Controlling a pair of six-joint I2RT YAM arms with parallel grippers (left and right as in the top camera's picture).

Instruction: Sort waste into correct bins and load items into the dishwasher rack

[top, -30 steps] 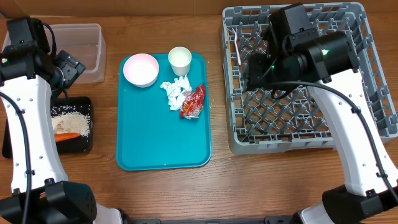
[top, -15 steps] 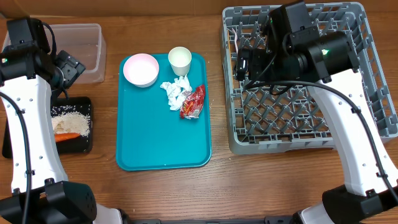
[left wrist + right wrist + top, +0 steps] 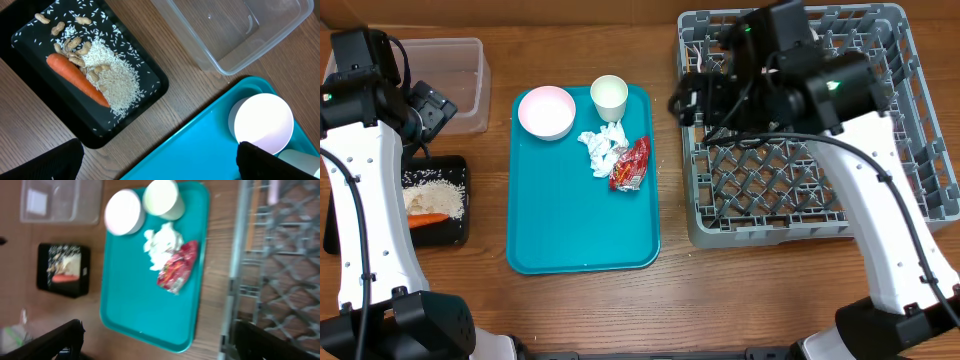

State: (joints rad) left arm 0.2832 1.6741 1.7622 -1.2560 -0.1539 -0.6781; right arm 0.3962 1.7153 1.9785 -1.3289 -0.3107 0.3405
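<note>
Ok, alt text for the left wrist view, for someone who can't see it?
A black tray holds a carrot, peanuts and rice, seen from above on a wooden table. A clear tub sits to the upper right; the corner of a teal tray, carrying a white bowl, fills the lower right.

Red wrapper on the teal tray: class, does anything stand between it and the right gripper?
Nothing visible does. The right gripper hangs open over the dishwasher rack at its left wall; only bare table and teal tray separate it from the red wrapper. The crumpled tissue lies on the wrapper's far side.
</note>
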